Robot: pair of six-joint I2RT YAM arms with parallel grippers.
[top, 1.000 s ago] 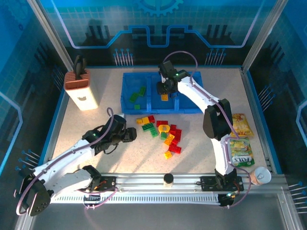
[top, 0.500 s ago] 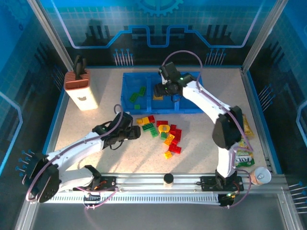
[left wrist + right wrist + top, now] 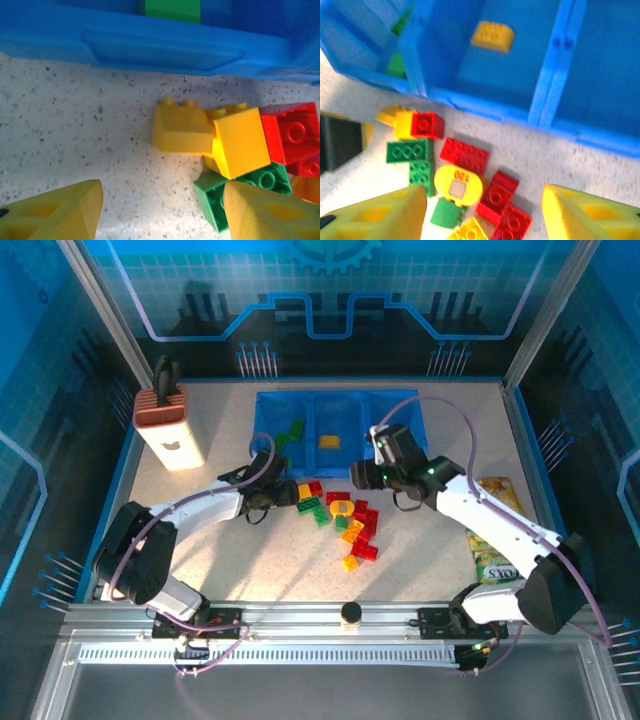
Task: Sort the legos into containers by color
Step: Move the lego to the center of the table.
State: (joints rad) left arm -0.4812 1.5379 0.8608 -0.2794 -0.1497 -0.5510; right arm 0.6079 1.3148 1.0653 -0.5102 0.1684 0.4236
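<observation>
Left fingers [image 3: 55, 215] stand apart and empty, over bare tabletop [image 3: 75, 125] at the left edge of the legos [image 3: 340, 518]. Better to shift right, centre on the loose yellow brick [image 3: 181, 131], and keep clear of the green brick [image 3: 212, 197]. The containers [image 3: 340, 425] sit just beyond. Right fingers [image 3: 375, 217] are parted and empty above the red bricks [image 3: 495, 192]; take an outlying one. Left arm lies low, reaching right. Right arm is bent, wrist tipped down.

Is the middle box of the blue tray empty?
Not empty. One yellow studded plastic brick lies on the floor of the middle compartment of the bright blue plastic tray, alone there.
</observation>
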